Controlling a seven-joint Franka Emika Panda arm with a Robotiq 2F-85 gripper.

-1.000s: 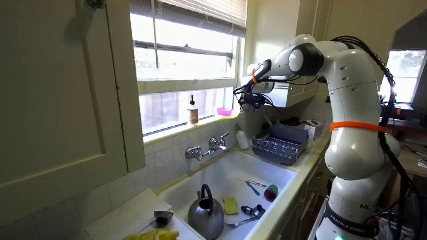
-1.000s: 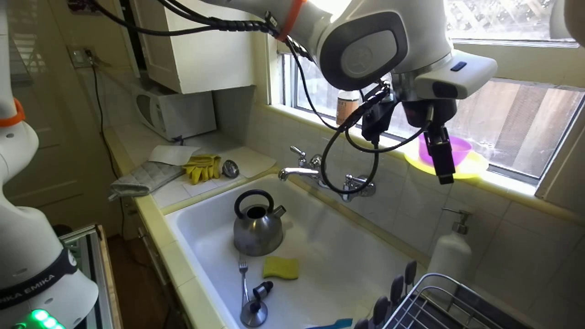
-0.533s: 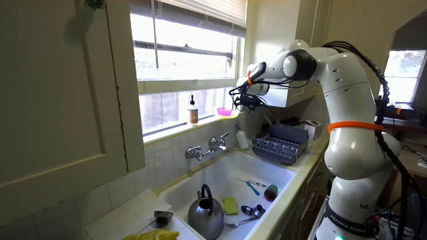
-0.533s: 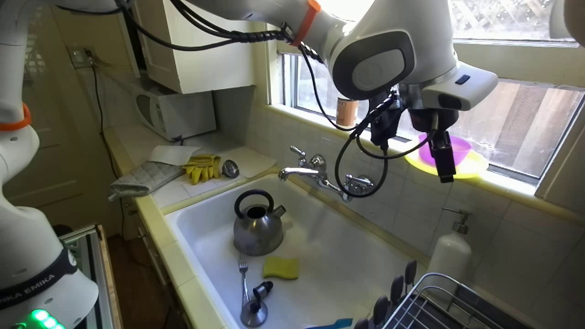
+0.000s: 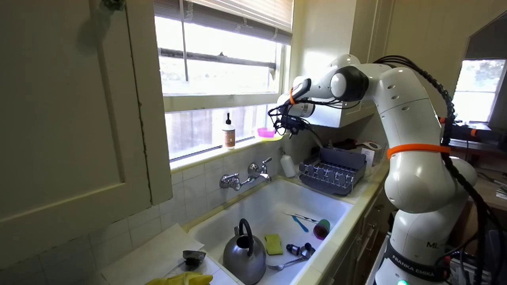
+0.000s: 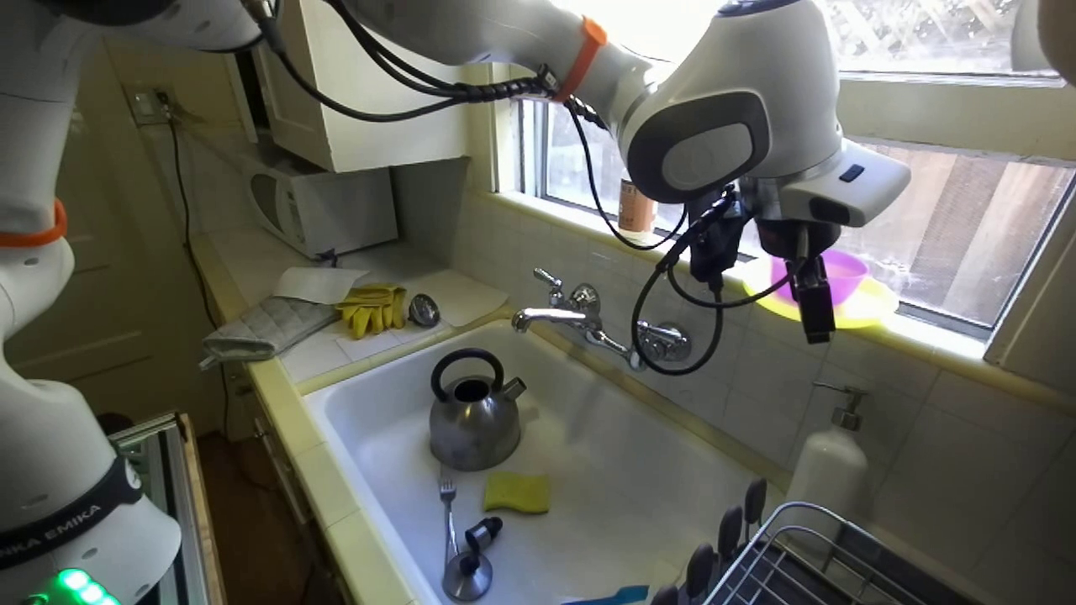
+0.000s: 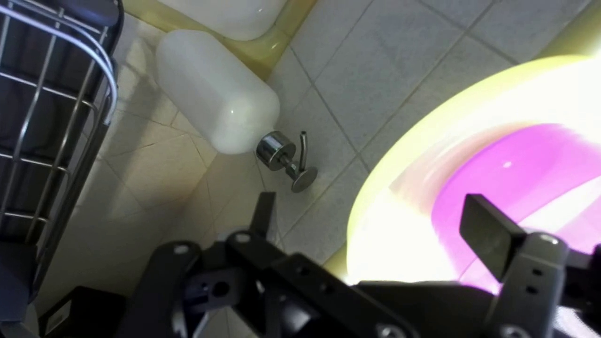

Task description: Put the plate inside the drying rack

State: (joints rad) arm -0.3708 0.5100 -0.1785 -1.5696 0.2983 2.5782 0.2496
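Note:
A round yellow plate (image 6: 878,307) lies on the window sill with a pink bowl-like dish (image 6: 845,273) on it. Both show in the wrist view, the plate (image 7: 389,183) and the dish (image 7: 507,159). My gripper (image 7: 370,202) is open and holds nothing. In the wrist view its fingers stand to either side of the plate's near edge, one over wall tiles, one over the pink dish. In an exterior view my gripper (image 6: 815,323) hides part of both dishes. The dark wire drying rack (image 5: 342,158) stands beyond the sink's end; its corner (image 7: 94,51) shows in the wrist view.
A white soap dispenser (image 7: 216,94) stands between the rack and the wall. A pump bottle (image 5: 228,134) stands on the sill. A faucet (image 6: 551,316) juts over the sink (image 6: 605,504), which holds a steel kettle (image 6: 475,424), a sponge (image 6: 517,491) and utensils.
The arm's elbow has come down and forward. The gripper has moved toward the sill and slightly lower, nearer the yellow plate. The plate, pink dish and rack have not moved.

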